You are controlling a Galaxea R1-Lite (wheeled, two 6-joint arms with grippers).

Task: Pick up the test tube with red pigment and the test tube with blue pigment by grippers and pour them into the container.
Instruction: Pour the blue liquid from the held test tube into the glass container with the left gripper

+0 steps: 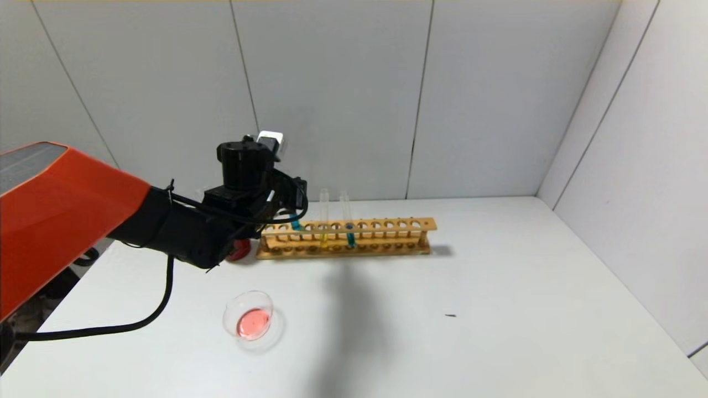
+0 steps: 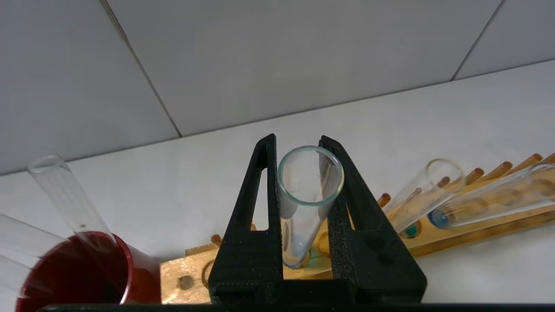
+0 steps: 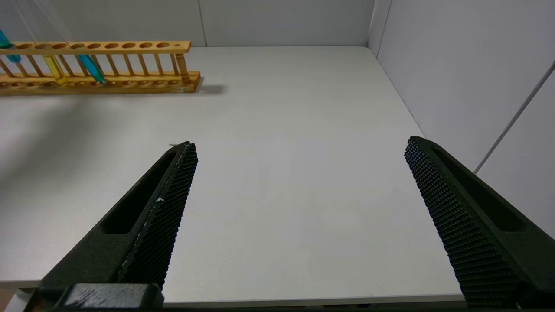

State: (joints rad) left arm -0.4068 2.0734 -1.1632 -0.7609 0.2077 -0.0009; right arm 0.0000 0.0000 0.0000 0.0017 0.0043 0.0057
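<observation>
On the white surface point(image 1: 498, 309), at about eight o'clock in the head view, the container point(image 1: 248, 315) holds a shallow pool of pinkish-red liquid. Up at ten o'clock, a dark red cup point(image 2: 73, 273) with an emptied clear tube point(image 2: 69, 195) leaning in it stands just beside the left end of the wooden rack point(image 1: 345, 237). There the left claw point(image 2: 303, 147) is clenched around the test tube with blue pigment point(image 2: 305, 203), whose bottom sits at the rack. Farther along the rack stand a yellow-liquid tube point(image 1: 324, 221) and another blue tube point(image 1: 348, 221). The right claw point(image 3: 299, 147) hangs released above bare surface at four o'clock.
</observation>
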